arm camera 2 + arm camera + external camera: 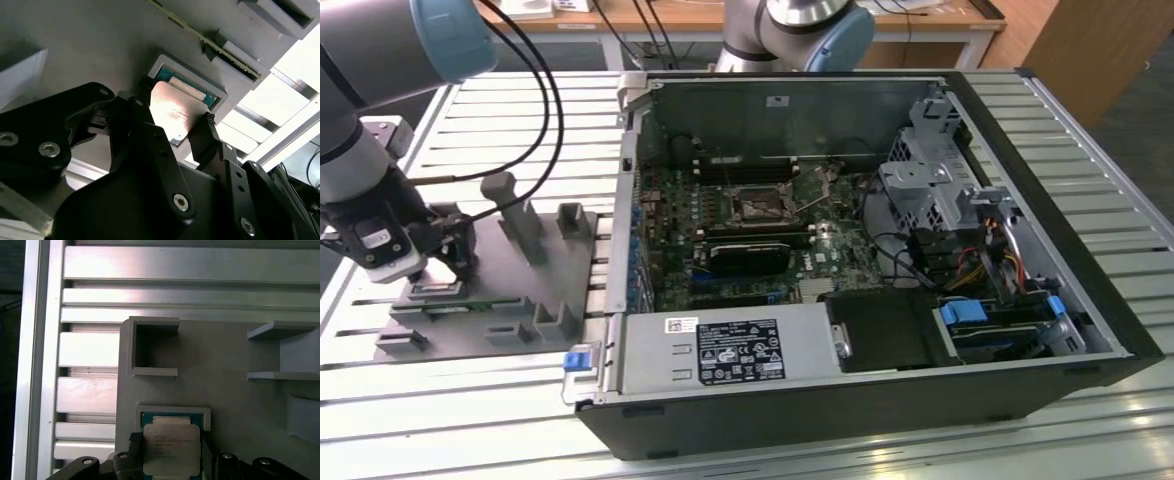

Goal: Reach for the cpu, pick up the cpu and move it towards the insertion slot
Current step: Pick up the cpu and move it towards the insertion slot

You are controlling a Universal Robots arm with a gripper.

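The cpu (pixel 172 114), a flat silver square, sits between my gripper's (pixel 175 107) two black fingers, which are open around its opposite edges. It rests in its grey nest (pixel 172 412) with a teal inside, as the first wrist view shows the cpu (pixel 171 447) with the gripper (pixel 170 444) around it. In the exterior view my gripper (pixel 438 272) is low over the grey fixture plate (pixel 494 300) at that view's left. The insertion slot (pixel 757 205) is on the motherboard inside the open computer case, well off toward that view's right.
Grey upright blocks (pixel 520 215) stand on the fixture plate beside my gripper. The case wall (pixel 630 200) rises between the plate and the motherboard. A long black card (pixel 747 255) lies just below the slot. A slatted aluminium table (pixel 520 100) carries everything.
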